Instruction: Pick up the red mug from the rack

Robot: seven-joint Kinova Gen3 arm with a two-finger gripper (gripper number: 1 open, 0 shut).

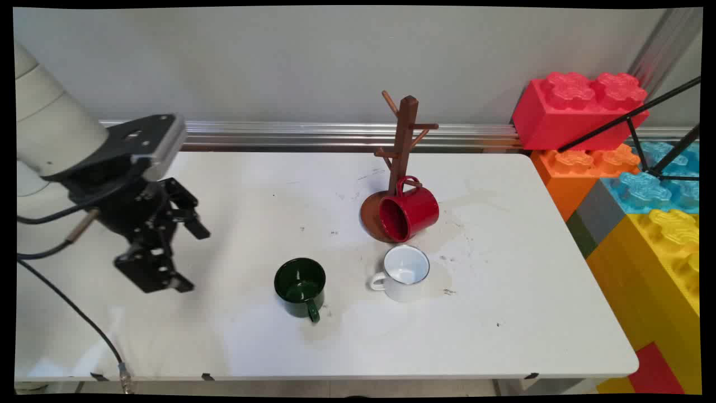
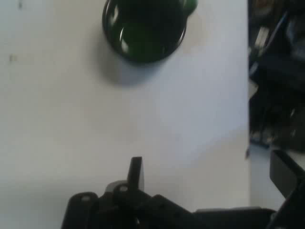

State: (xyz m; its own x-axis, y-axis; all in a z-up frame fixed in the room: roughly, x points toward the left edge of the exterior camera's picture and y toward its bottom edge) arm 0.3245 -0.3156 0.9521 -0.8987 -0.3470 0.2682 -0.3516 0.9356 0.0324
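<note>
End effector (image 1: 187,257) hung wide open and empty; green mug (image 1: 300,286) stood nearest, at its three o'clock on the tabletop (image 1: 224,336).

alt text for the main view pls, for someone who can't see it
A black gripper hangs open and empty over a white table's left side, nearest an upright green mug. Right of that stands a white mug; behind it a red mug hangs from a wooden mug tree.
</note>
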